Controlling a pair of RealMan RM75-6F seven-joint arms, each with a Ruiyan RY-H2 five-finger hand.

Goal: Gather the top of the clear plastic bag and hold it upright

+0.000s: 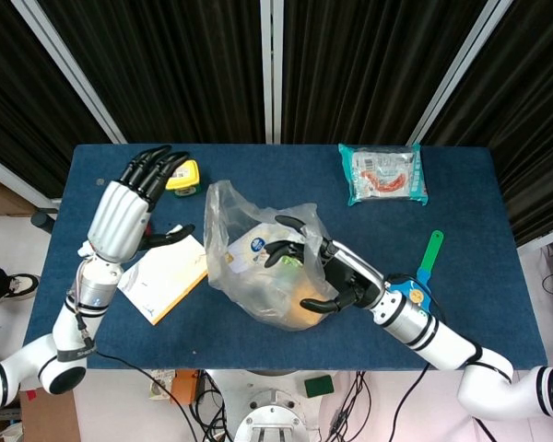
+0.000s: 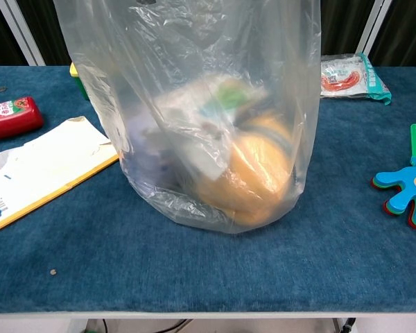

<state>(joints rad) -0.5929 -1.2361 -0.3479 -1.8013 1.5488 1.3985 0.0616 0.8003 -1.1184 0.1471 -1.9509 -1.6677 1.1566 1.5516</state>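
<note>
- The clear plastic bag (image 1: 263, 267) stands mid-bench (image 1: 470, 276), mouth loose, ungathered
- Right hand (image 1: 336, 276) grips the bag's side, fingers (image 1: 290, 222) curled over the film
- Left hand (image 1: 129, 207) hovers above the yellow booklet (image 1: 166, 276), fingers straight and together, thumb apart, holding nothing

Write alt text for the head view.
A clear plastic bag of groceries stands mid-table, the right hand gripping its side. The open left hand hovers over a yellow notepad; a snack packet lies at the far right.
</note>
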